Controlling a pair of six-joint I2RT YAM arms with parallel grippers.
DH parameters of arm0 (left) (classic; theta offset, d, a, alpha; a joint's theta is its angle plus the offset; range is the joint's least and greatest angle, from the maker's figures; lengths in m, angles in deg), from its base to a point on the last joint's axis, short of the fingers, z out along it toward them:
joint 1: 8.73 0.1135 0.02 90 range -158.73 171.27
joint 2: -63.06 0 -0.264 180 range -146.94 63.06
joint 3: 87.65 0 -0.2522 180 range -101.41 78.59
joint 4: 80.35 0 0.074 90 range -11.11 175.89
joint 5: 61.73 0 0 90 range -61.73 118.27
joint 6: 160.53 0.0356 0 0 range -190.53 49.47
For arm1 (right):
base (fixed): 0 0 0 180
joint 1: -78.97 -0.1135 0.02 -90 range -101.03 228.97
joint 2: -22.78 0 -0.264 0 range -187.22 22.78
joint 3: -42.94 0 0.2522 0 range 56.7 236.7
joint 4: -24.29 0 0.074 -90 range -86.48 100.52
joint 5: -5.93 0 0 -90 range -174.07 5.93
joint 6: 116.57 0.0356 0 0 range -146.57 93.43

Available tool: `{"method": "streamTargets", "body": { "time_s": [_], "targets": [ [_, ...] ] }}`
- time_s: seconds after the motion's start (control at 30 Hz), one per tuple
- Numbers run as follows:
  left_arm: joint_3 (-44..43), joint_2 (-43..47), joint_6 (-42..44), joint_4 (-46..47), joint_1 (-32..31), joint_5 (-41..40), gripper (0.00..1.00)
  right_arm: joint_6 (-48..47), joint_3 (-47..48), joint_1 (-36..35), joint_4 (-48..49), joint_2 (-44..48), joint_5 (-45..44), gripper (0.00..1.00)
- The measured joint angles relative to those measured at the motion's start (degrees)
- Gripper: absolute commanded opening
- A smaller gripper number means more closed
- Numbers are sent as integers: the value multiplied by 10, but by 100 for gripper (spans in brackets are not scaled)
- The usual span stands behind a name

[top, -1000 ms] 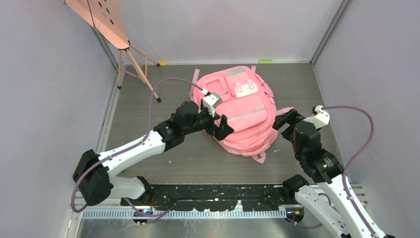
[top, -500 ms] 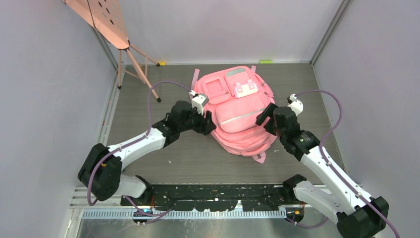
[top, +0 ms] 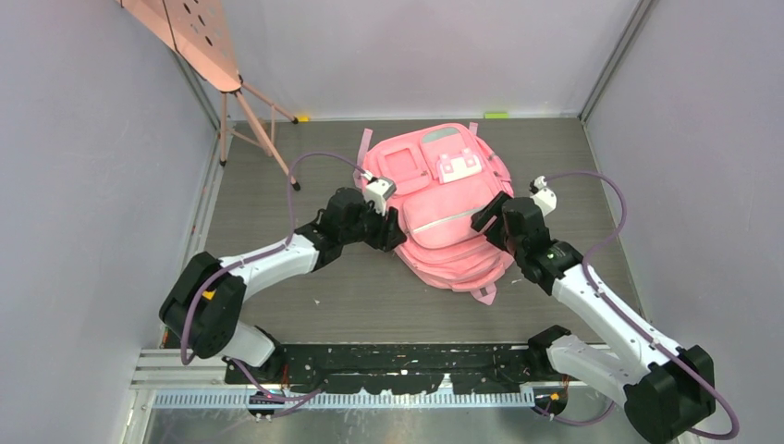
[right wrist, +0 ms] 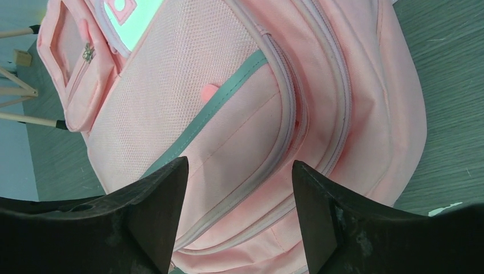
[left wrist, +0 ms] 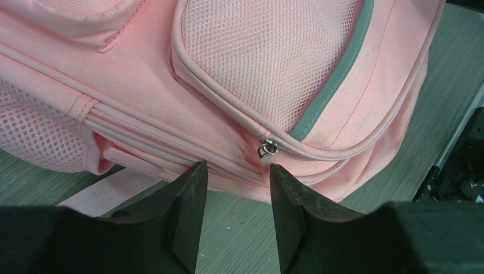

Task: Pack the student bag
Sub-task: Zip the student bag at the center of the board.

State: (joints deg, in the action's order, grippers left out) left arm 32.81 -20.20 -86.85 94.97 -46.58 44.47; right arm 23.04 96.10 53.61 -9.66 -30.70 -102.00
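Observation:
The student bag (top: 444,199), a big soft pink backpack with grey trim and white patches, lies flat on the grey floor. My left gripper (top: 393,236) is at its lower left edge. In the left wrist view this gripper (left wrist: 237,166) stands open, its tips just short of the bag (left wrist: 228,74), below a metal zipper pull (left wrist: 267,148). Floor shows between its fingers. My right gripper (top: 490,222) is at the bag's right side. In the right wrist view it (right wrist: 239,164) hangs open over the bag's (right wrist: 228,114) zippered seams, holding nothing.
A pink board on a wooden tripod (top: 250,111) stands at the back left. Grey walls close in the floor on three sides. A black rail (top: 398,370) runs along the near edge. A pink strap (top: 485,294) sticks out below the bag.
The right arm has swung left from beside the bag to its right edge. The left gripper has come down at the bag's lower left edge. Both pairs of jaws have narrowed, the left more.

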Motion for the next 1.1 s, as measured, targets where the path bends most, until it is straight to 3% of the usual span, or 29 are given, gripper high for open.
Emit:
{"method": "streamTargets", "body": {
  "time_s": [0.43,0.6,0.73,0.9,1.0,1.1],
  "targets": [
    [-3,-16,-4,22,1,34,52,16,-12,0,41,-41,3,70],
    [-3,-27,-11,37,2,46,46,22,-17,0,54,-50,2,64],
    [-3,-36,-13,45,4,55,39,32,-25,1,61,-52,0,51],
    [-3,-41,-15,57,-2,71,25,47,-31,4,70,-52,-7,27],
    [-3,-49,-16,59,-9,76,15,57,-32,4,81,-52,-10,20],
    [-3,-53,-17,59,-12,76,12,66,-36,5,91,-52,-10,16]
  ]
}}
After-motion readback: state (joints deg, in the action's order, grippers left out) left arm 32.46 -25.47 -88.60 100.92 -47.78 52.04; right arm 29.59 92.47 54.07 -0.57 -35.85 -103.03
